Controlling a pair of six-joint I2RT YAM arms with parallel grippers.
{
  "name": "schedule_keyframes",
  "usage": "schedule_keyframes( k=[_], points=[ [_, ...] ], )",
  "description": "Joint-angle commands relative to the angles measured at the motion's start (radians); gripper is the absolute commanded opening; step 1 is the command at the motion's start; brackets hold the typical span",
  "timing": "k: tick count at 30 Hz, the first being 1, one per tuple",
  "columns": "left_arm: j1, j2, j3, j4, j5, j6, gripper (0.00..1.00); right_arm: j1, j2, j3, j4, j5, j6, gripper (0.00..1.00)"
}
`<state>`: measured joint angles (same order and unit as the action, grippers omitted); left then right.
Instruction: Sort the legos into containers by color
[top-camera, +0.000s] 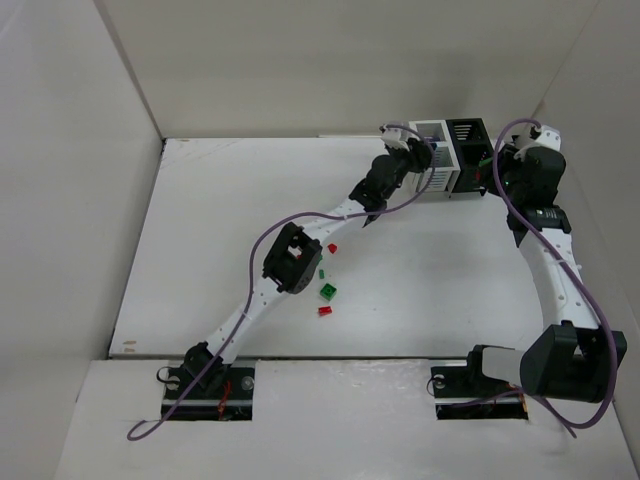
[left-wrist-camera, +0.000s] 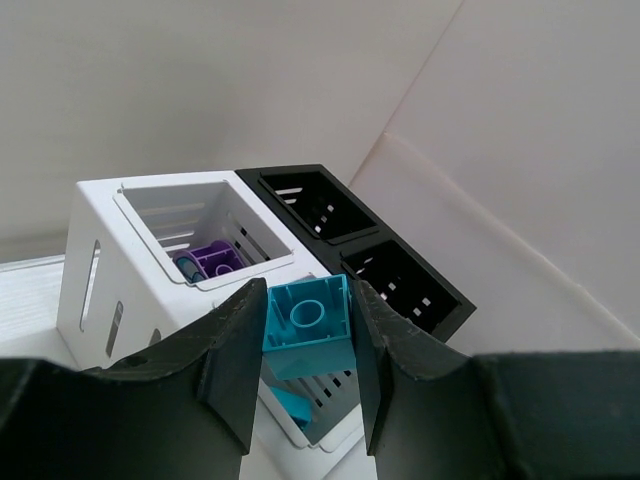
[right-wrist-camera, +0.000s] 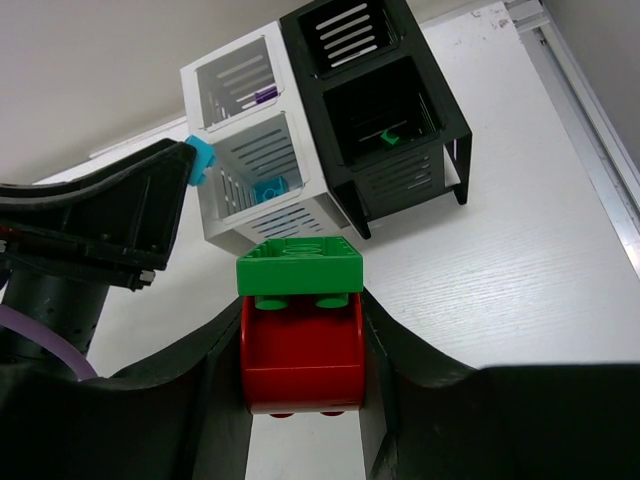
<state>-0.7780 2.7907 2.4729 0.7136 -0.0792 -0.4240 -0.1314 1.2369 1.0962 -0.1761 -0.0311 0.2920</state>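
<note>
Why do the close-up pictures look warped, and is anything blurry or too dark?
Left wrist view: wide lens splays the white bin; teal brick sharp, fingers near-black. Right wrist view: green-and-red stack crisp, black bin interior shadowed. Top external view: soft even light, loose legos tiny.

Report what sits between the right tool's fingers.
A green brick stacked on a red brick, gripped by the right tool; the right wrist view shows it.

Loose legos (top-camera: 328, 292) at 6 o'clock of the surface (top-camera: 220, 230) centre: too small to show shape. The teal brick (left-wrist-camera: 308, 315) in the left hand (left-wrist-camera: 303, 345) hides most of the white container's (left-wrist-camera: 90, 230) near compartment; the right hand's (right-wrist-camera: 300, 330) fingers (right-wrist-camera: 400, 380) cover the red brick's (right-wrist-camera: 300, 365) sides.
</note>
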Motion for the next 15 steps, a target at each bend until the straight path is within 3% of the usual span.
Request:
schedule_keyframes(
  k=[1,4,5,10,15],
  points=[
    [-0.007,-0.004,0.057,0.069,0.015,-0.007,0.31,-0.007,-0.01,-0.015,0.026,-0.013,0.003,0.0],
    [-0.007,-0.003,0.066,0.069,0.015,-0.007,0.44,-0.007,-0.01,-0.015,0.026,-0.013,0.003,0.0],
    [-0.007,-0.003,0.066,0.069,0.025,-0.007,0.53,-0.007,-0.01,-0.024,0.026,-0.013,0.003,0.0],
    [-0.007,-0.013,0.066,0.05,0.036,-0.007,0.62,-0.007,-0.01,-0.024,0.017,-0.024,0.003,0.0],
    [-0.007,-0.091,-0.011,0.05,0.045,0.014,0.62,-0.007,-0.01,-0.015,0.017,-0.059,-0.028,0.0]
  ],
)
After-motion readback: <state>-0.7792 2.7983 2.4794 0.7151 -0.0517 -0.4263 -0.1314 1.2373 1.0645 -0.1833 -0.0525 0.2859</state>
